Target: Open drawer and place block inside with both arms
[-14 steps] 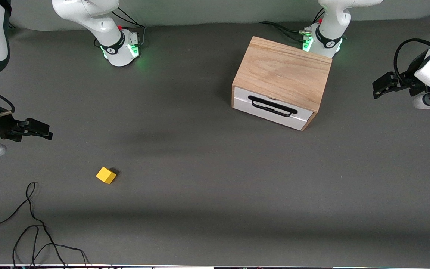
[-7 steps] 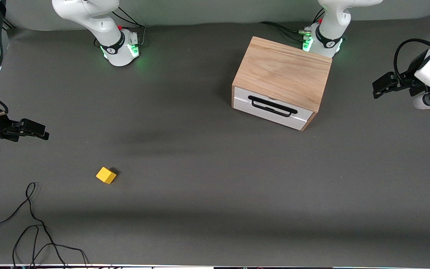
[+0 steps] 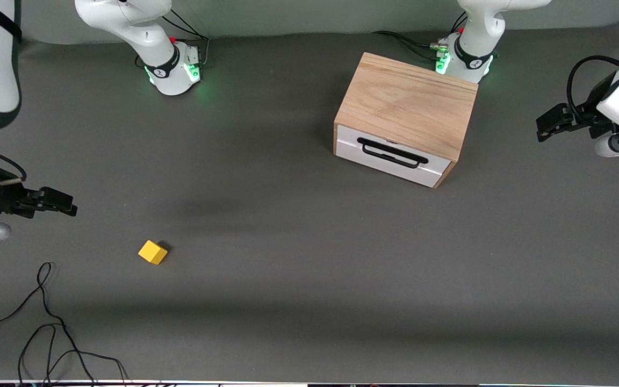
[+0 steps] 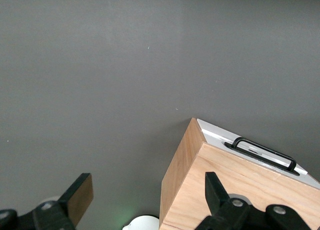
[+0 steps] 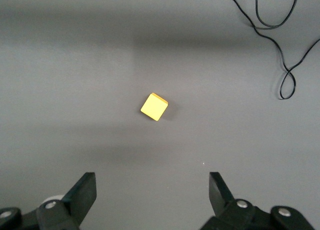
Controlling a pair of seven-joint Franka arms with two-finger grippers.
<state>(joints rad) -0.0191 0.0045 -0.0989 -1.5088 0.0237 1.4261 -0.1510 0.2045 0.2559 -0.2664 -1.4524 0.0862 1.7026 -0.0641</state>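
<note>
The drawer (image 3: pixel 395 157) is shut, its white front and black bar handle (image 3: pixel 393 152) set in the light oak box (image 3: pixel 409 105) near the left arm's base. The left wrist view shows the box (image 4: pixel 235 190) and the handle (image 4: pixel 263 153). The yellow block (image 3: pixel 152 252) lies on the grey table toward the right arm's end, nearer the front camera than the box. My right gripper (image 3: pixel 67 208) hovers open beside the block, which shows in its wrist view (image 5: pixel 154 106) ahead of the open gripper (image 5: pixel 151 186). My left gripper (image 3: pixel 545 128) waits open, off to the side of the box; its own view shows it (image 4: pixel 147 187) open.
A loose black cable (image 3: pixel 46 322) lies on the table close to the front camera, beside the block; it also shows in the right wrist view (image 5: pixel 285 49). The two arm bases (image 3: pixel 172 67) (image 3: pixel 465 59) stand along the table's edge farthest from the front camera.
My right gripper has shifted a little toward the block. The left arm, the box and the block have not moved.
</note>
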